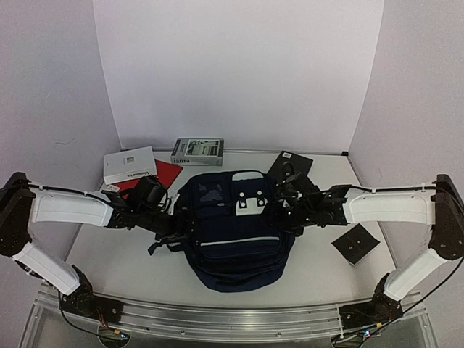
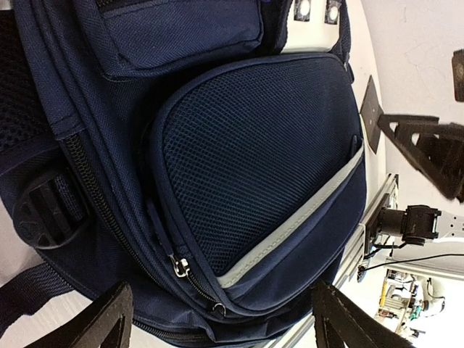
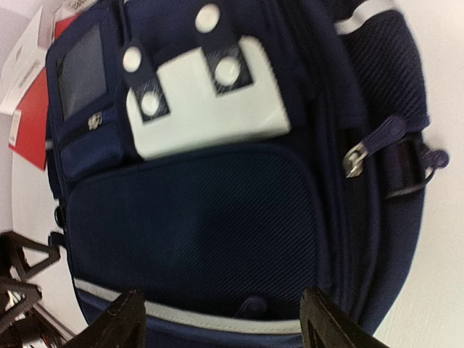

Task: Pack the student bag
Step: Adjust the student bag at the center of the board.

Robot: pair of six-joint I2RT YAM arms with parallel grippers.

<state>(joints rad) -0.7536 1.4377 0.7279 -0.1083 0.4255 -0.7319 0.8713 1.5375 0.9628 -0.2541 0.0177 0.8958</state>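
The student bag point(image 1: 235, 243) lies flat in the middle of the table, navy with a white stripe and a light grey buckle flap point(image 1: 249, 205). My left gripper point(image 1: 176, 232) is at the bag's left side. In the left wrist view it is open point(image 2: 225, 328), its fingers point(image 2: 101, 322) straddling the front mesh pocket point(image 2: 254, 159) and two metal zipper pulls point(image 2: 179, 267). My right gripper point(image 1: 280, 206) hovers over the bag's upper right. In the right wrist view it is open and empty point(image 3: 221, 325) above the front pocket point(image 3: 196, 225), below the grey flap point(image 3: 206, 98).
A white book point(image 1: 129, 165), a red folder point(image 1: 164, 175) and a grey box point(image 1: 197, 151) lie behind the bag at the left. Black square pads lie at the back right point(image 1: 291, 164) and right point(image 1: 355, 244). White walls enclose the table; a metal rail point(image 1: 232, 319) runs along the near edge.
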